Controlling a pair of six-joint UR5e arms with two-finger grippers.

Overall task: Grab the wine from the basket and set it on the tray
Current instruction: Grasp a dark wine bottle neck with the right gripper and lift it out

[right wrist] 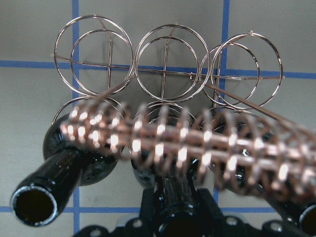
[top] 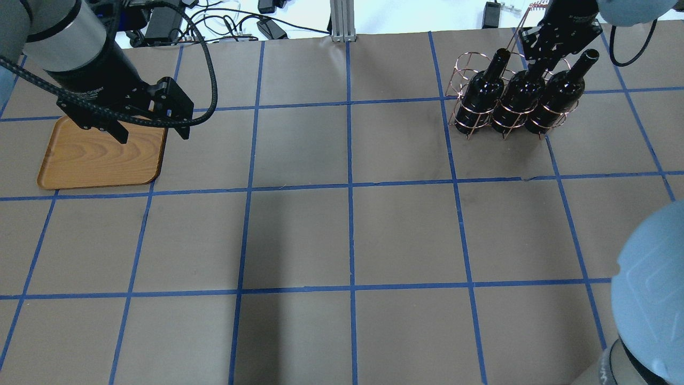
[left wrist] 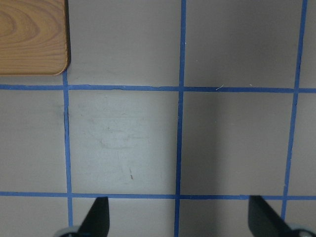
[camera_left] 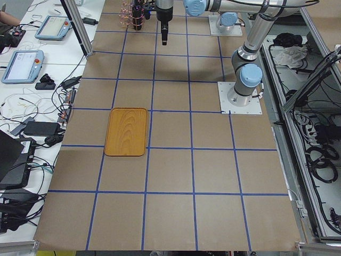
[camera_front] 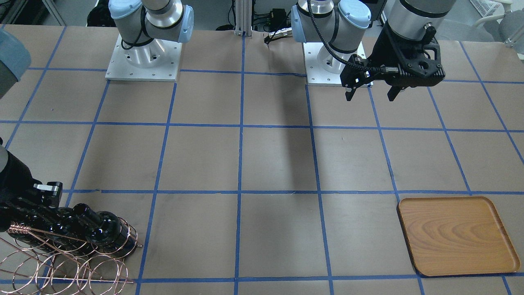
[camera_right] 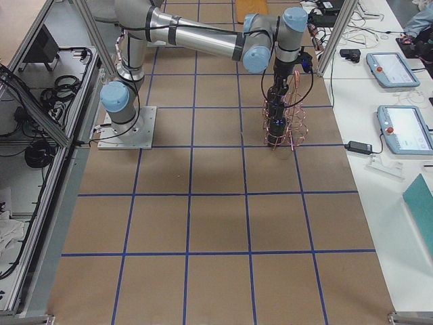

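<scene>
Three near-black wine bottles [top: 515, 96] stand side by side in the copper wire basket [top: 459, 69] at the far right, necks pointing up. My right gripper [top: 537, 64] is down on the middle bottle's neck. In the right wrist view its fingers [right wrist: 148, 207] press against both sides of that neck [right wrist: 175, 217], under the basket's coiled handle [right wrist: 168, 143]. The wooden tray [top: 101, 158] lies at the far left. My left gripper [top: 152, 131] hangs open and empty high above bare table, to the right of the tray and nearer me, and the tray's corner [left wrist: 29, 34] shows in its wrist view.
The brown table has a blue tape grid [top: 350, 187]. The basket's empty rings [camera_front: 61, 266] stop short of the table's edge on the operators' side. Cables and a post [top: 339, 21] lie beyond the far edge. Both arm bases [camera_front: 143, 57] stand on the robot's side.
</scene>
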